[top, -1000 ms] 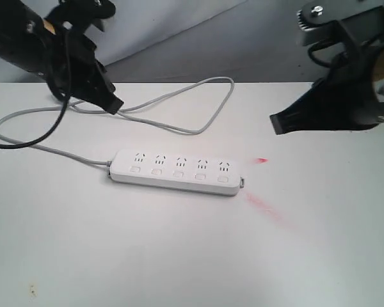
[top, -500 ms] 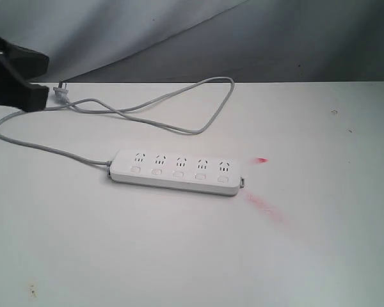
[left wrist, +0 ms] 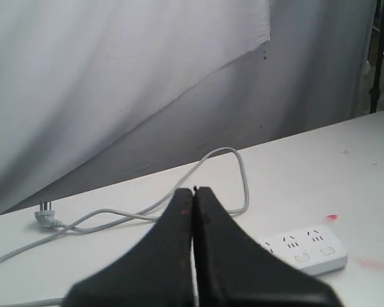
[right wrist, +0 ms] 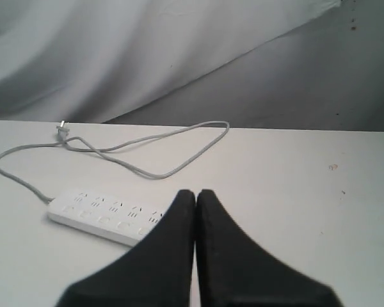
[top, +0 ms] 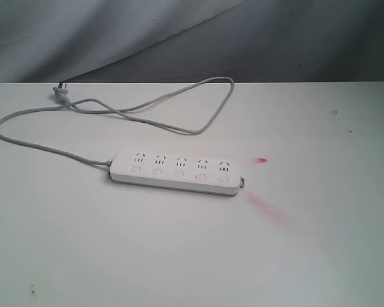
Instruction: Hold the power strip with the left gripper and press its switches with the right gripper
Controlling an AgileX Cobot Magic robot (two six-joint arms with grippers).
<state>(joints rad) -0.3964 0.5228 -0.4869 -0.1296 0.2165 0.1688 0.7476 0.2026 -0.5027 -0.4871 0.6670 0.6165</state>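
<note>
The white power strip [top: 177, 171] lies flat mid-table, its row of switches [top: 178, 173] on its near side. Its grey cord [top: 147, 105] loops toward the table's back edge and ends in a plug [top: 59, 94]. Neither arm shows in the exterior view. In the left wrist view my left gripper [left wrist: 193, 190] is shut and empty, held well above the table with the power strip [left wrist: 304, 249] partly hidden behind its fingers. In the right wrist view my right gripper [right wrist: 196, 192] is likewise shut on nothing, high above the power strip [right wrist: 99, 215].
A red smear [top: 264, 206] and a small red spot [top: 262, 160] mark the white table to the right of the strip. A grey and white cloth backdrop [top: 179, 38] hangs behind the table's far edge.
Both arms have pulled back out of the exterior view: the right one left first, the left one after it. The power strip and cord have not moved.
</note>
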